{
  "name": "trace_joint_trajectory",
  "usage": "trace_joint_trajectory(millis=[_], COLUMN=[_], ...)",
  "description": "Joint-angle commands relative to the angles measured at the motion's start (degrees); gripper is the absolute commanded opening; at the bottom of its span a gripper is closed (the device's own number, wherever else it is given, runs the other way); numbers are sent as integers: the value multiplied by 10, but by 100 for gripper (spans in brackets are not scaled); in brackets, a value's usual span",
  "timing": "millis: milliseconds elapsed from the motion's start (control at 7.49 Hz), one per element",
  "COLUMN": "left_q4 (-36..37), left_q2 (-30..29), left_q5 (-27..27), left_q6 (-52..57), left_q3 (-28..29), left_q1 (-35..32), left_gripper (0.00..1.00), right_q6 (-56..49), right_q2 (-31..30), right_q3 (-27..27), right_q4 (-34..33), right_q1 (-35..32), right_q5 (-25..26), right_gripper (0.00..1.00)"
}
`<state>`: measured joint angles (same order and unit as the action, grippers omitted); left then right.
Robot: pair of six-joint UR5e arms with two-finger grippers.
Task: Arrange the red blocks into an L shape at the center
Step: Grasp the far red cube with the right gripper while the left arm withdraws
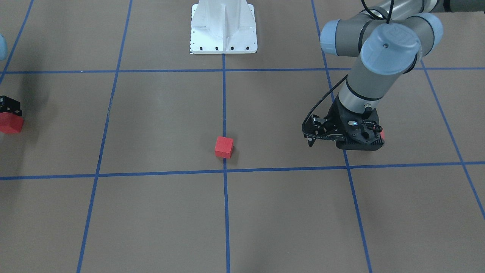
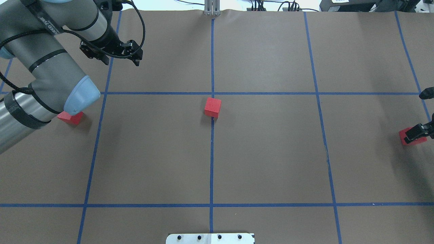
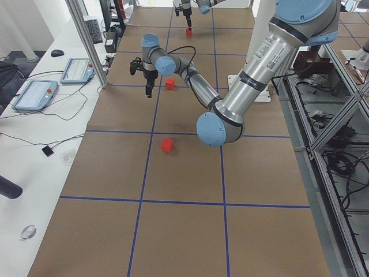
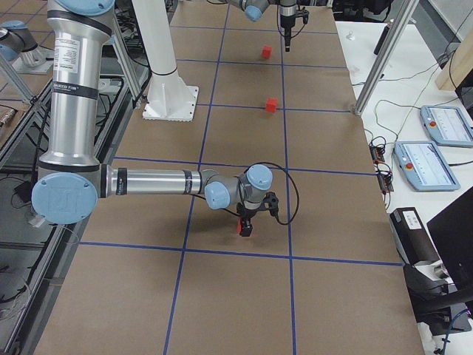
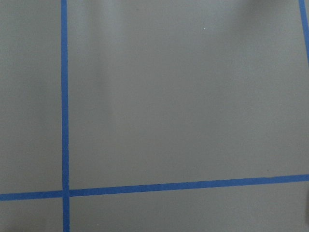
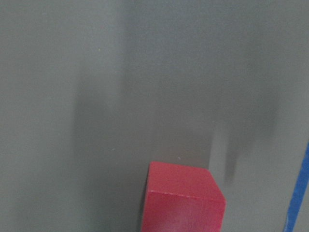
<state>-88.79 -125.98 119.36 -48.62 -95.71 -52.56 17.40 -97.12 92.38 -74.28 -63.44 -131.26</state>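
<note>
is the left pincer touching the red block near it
Apart. In the overhead exterior view the left pincer hangs well up the grid from the red block, with bare brown surface between them; the wrist view shows only tape lines.

Exterior right: near arm reaches across the brown gridded desk (image 4: 332,296), its tool (image 4: 247,222) right over a red block (image 4: 244,228) just above a blue tape line. Second red block (image 4: 271,105) near mid-desk, third (image 4: 266,52) far end beside the far arm's tool (image 4: 287,46). Two tablets (image 4: 436,144) on the white side bench.
</note>
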Motion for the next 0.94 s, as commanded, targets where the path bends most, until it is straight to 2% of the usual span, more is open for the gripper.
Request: trace_joint_trajectory(millis=[0, 267, 401, 668, 801], left_q4=[-2, -4, -4, -4, -4], left_q2=[6, 13, 13, 14, 14], left_q5=[0, -1, 0, -1, -1], left_q6=[-1, -1, -1, -1, -1], left_q3=[0, -2, -2, -2, -3], left_q1=[2, 4, 4, 4, 4], left_gripper=[100, 100, 100, 100, 100], right_q6=[0, 1, 6, 5, 4], right_q2=[0, 1, 1, 4, 4], right_q3=[-11, -18, -23, -24, -18], right_q4=[0, 0, 0, 2, 4], right_q1=[2, 3, 4, 4, 4], right_q5=[2, 2, 3, 3, 2], right_gripper=[99, 99, 84, 19, 0])
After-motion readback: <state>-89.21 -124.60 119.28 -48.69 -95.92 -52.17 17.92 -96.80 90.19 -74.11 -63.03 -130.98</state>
